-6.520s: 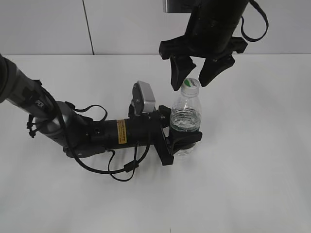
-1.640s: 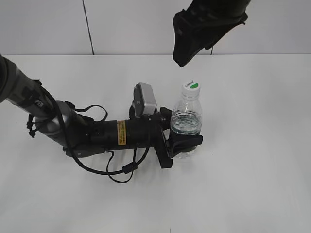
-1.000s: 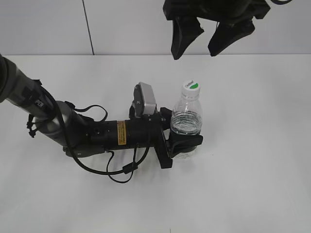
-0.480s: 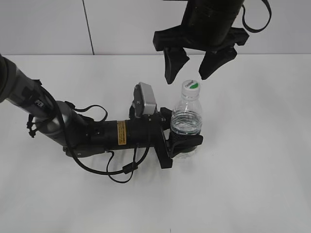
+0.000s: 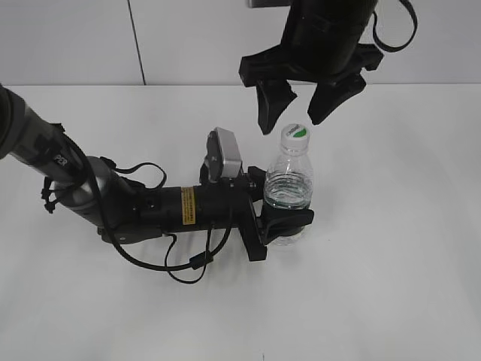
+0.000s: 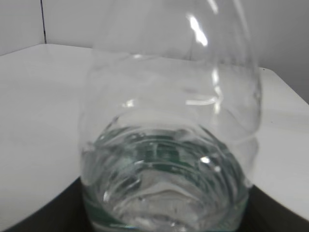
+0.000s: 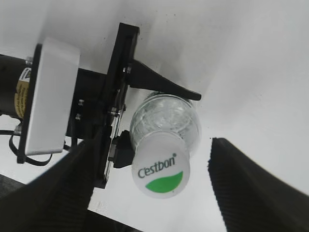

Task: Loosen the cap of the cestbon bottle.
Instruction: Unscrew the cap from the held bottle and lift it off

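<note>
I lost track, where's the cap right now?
In the exterior view the cap sits on the upright cestbon bottle, right of centre, just below the open right gripper.

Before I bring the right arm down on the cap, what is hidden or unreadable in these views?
- Cap thread and seal: hidden under its top in the right wrist view; too small in the exterior view.
- Bottle wall: slightly blurred, close up, left wrist view.
- Left gripper fingers: cut off in the left wrist view.
- Right gripper fingertips: blurred in its own view.
</note>
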Tool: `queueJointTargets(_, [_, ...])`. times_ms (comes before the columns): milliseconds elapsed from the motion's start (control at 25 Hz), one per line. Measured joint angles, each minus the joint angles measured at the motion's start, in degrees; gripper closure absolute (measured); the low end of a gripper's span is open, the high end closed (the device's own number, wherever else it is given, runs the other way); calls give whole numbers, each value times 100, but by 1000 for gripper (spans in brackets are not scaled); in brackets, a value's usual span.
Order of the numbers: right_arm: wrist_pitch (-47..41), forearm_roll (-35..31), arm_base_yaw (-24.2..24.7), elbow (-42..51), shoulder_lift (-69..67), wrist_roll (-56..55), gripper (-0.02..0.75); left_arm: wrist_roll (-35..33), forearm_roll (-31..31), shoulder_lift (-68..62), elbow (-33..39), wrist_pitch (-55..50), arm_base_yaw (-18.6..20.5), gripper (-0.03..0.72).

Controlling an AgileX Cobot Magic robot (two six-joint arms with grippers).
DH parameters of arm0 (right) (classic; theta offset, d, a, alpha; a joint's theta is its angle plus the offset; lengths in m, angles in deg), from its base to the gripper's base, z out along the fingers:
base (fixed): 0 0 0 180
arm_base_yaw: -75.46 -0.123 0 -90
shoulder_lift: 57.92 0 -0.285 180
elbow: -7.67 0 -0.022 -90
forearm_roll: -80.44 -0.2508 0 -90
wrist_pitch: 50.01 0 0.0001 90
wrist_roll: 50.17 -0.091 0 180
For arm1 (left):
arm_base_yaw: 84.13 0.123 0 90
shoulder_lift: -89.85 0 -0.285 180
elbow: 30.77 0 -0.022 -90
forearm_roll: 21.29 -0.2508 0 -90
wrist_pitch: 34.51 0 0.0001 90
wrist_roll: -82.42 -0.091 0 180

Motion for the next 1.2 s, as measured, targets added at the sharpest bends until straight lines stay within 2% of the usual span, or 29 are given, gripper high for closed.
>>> queueJointTargets(480, [0,10,0,13,-87,213,182,0,0,0,0,0,0,283])
queueJointTargets(760, [1,-2,0,350,-92,292,182,0,0,0,0,0,0,283])
queueJointTargets(1200, [11,-71,0,98,-92,327,182,0,0,0,0,-2,0,283])
